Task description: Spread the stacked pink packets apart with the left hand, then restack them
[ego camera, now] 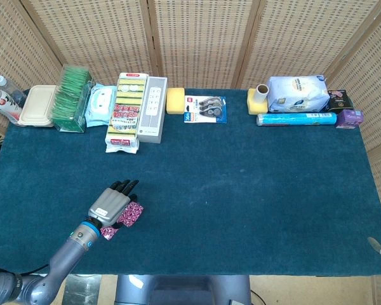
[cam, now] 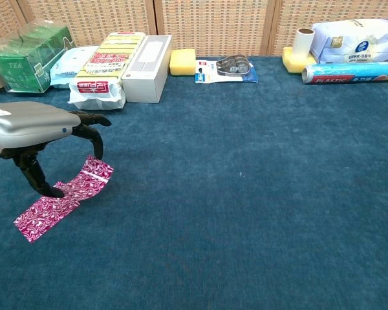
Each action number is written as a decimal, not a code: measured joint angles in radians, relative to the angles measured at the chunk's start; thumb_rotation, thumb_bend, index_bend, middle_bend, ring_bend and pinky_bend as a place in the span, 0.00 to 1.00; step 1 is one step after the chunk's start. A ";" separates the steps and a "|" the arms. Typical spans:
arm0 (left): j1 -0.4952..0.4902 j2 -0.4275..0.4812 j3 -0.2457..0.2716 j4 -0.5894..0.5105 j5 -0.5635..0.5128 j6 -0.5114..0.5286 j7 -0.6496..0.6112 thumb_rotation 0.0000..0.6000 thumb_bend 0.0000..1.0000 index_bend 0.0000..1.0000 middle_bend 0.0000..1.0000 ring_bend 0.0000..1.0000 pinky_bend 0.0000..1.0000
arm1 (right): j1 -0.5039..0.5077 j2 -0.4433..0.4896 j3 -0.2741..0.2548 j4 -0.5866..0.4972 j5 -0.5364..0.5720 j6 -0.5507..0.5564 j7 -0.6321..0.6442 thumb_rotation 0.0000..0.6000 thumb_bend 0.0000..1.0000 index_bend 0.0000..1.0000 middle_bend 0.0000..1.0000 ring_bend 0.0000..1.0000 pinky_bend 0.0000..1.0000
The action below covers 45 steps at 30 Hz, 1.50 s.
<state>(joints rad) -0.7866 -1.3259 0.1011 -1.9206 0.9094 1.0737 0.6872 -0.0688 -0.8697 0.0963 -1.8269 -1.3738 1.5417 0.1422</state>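
Step in hand: judged to be the restacking, drawing one pink packet over the other
Doing it well: keep light downward pressure so only the upper pink packet (cam: pixel 90 179) slides, and line up its edges with the lower pink packet (cam: pixel 42 216) before lifting off
Packets: one flat, the other curving up, on the blue worktop (cam: pixel 258 194) near its front left, overlapping at their ends, not yet squared
Left hand (cam: pixel 35 132): arched over the packets, fingers curled downward, thumb at the overlap, a fingertip at the upper packet's far end
Right hand: only a fingertip visible, at the right edge of the head view
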 measured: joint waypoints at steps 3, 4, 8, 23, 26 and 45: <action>0.024 0.020 0.025 0.001 0.043 -0.001 -0.024 1.00 0.17 0.32 0.00 0.00 0.11 | -0.001 0.001 0.000 -0.002 -0.001 0.003 -0.003 1.00 0.00 0.08 0.00 0.00 0.00; 0.031 0.024 0.034 0.005 0.055 -0.003 -0.033 1.00 0.17 0.32 0.00 0.00 0.11 | -0.001 0.001 0.000 -0.003 -0.001 0.003 -0.003 1.00 0.00 0.08 0.00 0.00 0.00; 0.059 0.034 0.056 0.043 0.097 -0.019 -0.080 1.00 0.17 0.32 0.00 0.00 0.11 | -0.001 0.006 0.001 -0.006 -0.001 0.004 -0.001 1.00 0.00 0.08 0.00 0.00 0.00; 0.104 0.046 0.061 0.119 0.148 -0.095 -0.183 1.00 0.15 0.32 0.00 0.00 0.11 | -0.002 -0.001 -0.001 -0.002 -0.003 0.006 -0.005 1.00 0.00 0.08 0.00 0.00 0.00; 0.105 0.051 0.060 0.114 0.142 -0.102 -0.176 1.00 0.13 0.31 0.00 0.00 0.11 | -0.003 -0.001 -0.001 -0.002 -0.003 0.007 -0.003 1.00 0.00 0.08 0.00 0.00 0.00; 0.099 0.047 0.044 0.109 0.088 -0.106 -0.075 1.00 0.12 0.22 0.00 0.00 0.11 | -0.003 0.001 -0.001 -0.006 -0.005 0.008 -0.004 1.00 0.00 0.08 0.00 0.00 0.00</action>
<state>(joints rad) -0.6874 -1.2785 0.1453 -1.8115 0.9969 0.9673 0.6126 -0.0715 -0.8687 0.0950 -1.8331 -1.3789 1.5496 0.1380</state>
